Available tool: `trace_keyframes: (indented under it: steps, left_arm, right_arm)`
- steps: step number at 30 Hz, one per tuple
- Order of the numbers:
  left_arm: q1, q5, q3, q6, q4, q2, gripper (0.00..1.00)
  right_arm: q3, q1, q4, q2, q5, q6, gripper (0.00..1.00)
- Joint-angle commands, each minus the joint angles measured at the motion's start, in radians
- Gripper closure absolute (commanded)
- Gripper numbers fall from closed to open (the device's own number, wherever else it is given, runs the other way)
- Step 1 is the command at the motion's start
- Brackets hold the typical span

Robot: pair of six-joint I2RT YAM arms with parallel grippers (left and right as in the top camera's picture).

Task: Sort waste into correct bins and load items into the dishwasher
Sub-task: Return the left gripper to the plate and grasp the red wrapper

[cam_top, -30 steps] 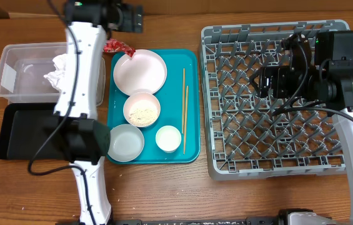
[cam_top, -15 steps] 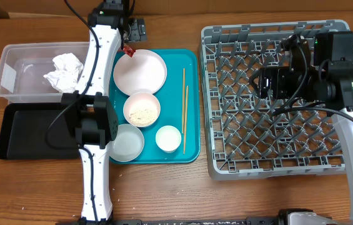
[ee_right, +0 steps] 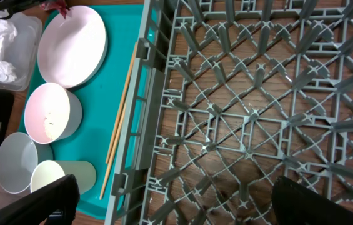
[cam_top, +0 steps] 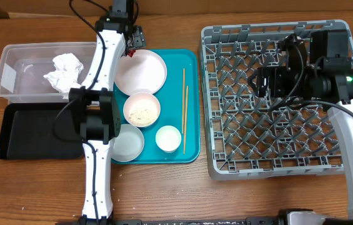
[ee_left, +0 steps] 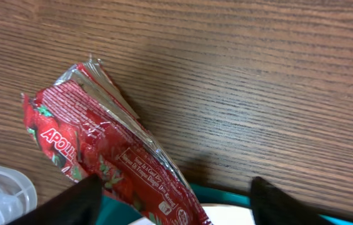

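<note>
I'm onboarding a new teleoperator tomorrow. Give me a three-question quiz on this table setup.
1. True or false: the crumpled napkin lies in the clear tub.
2. Where do the chopsticks lie? A) in the dish rack B) on the teal tray C) on the black tray
3. Fill in: the left gripper, jaws open, hangs over the red ___.
Key: 1 true; 2 B; 3 wrapper.
</note>
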Motion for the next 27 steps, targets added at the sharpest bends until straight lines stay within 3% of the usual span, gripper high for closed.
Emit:
trace_keyframes:
  steps: [1, 8, 14, 19, 27]
  left_arm:
    - [0.005, 0.001, 0.010, -0.015, 0.003, 0.024, 0.34]
    - [0.005, 0.001, 0.010, -0.015, -0.005, 0.025, 0.69]
    - [0.005, 0.002, 0.010, -0.015, -0.014, 0.025, 0.72]
    - [0.005, 0.001, 0.010, -0.014, -0.039, 0.025, 0.95]
    - [0.005, 0.002, 0.013, 0.004, -0.056, 0.020, 0.96]
  right_arm:
    - [-0.005, -0.003, 0.006, 0.015, -0.008, 0.002, 0.00]
    - [-0.005, -0.003, 0.018, 0.016, -0.008, 0.002, 0.00]
    - [-0.005, -0.003, 0.016, 0.016, -0.009, 0.002, 0.00]
    - [-0.005, -0.003, 0.016, 0.016, -0.009, 0.003, 0.00]
    - [-0.005, -0.003, 0.015, 0.016, -0.009, 0.003, 0.00]
